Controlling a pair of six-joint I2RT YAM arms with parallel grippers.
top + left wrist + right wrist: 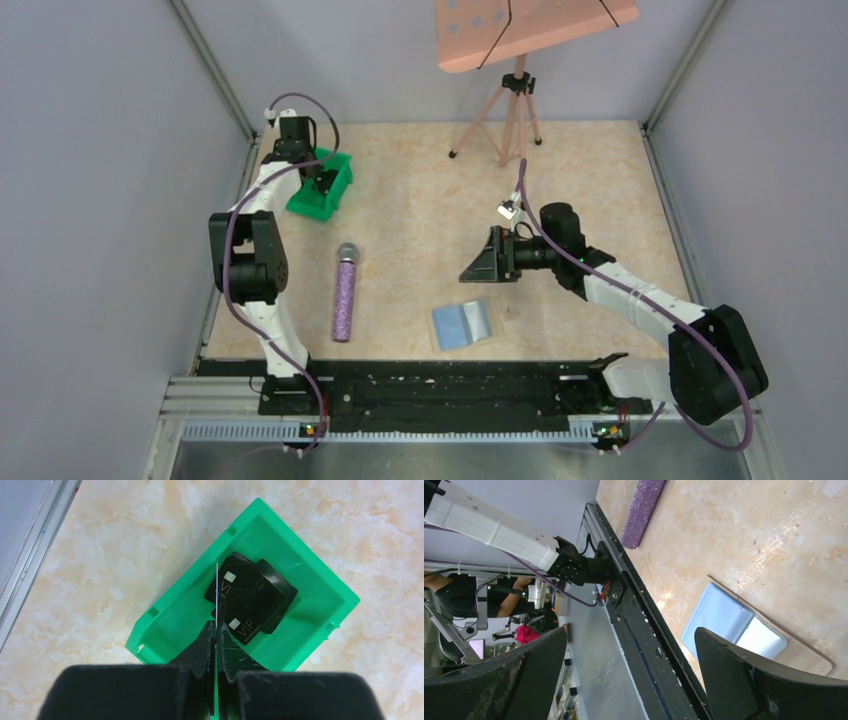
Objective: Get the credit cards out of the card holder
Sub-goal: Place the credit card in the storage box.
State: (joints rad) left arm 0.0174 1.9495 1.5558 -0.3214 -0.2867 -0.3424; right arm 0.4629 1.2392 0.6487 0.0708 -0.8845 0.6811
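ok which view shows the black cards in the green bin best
Left wrist: it looks straight down on the black cards stacked in the green bin, VIP print readable. Top external shows the bin, but the left claw, pinching another card edge-on, hides them. Right wrist shows neither.

White-shelled left arm [278, 340], right arm [630, 295], black joints [250, 265], purple cables [300, 96] — black wedge-fingered left claw [215, 626], right claw [626, 637]

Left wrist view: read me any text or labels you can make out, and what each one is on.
"VIP": lower black card in the green bin.
"VI", rest hidden behind held card: upper black card.
Fine print on both: too small to read.
Other views: none legible.
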